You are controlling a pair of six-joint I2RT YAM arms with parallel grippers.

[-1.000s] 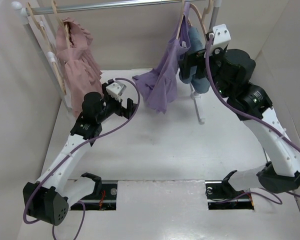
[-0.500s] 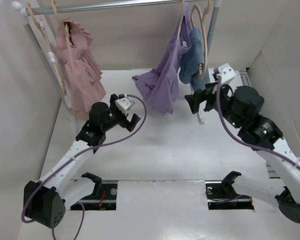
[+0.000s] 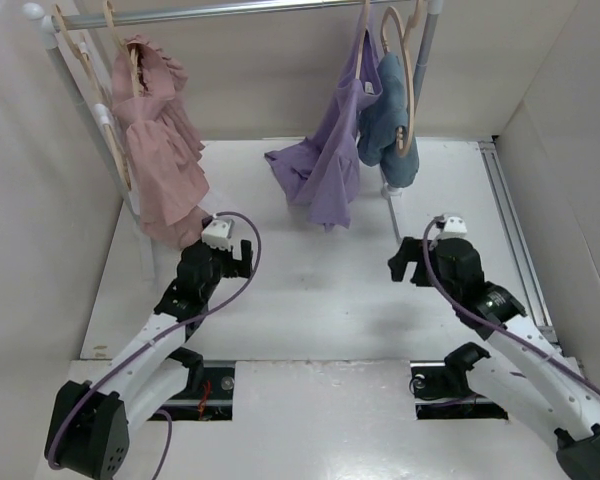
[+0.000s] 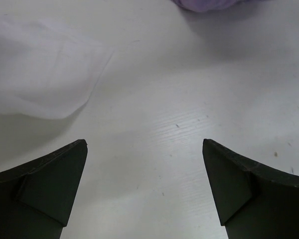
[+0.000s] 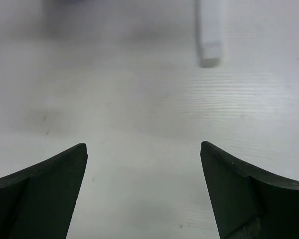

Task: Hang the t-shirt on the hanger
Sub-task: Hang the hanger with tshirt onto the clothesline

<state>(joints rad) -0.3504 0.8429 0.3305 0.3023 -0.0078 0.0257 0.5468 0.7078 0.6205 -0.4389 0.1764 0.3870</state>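
Two claws, left gripper [image 3: 236, 263] and right gripper [image 3: 404, 264], spread wide, empty; t-shirt [image 3: 330, 170] draped on hanger [image 3: 363, 40], upper centre; judged done, next: park arms.

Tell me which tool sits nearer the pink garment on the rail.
Left. The left tool is close to the lower hem of the pink garment; the right tool is far across the table, on the opposite side.
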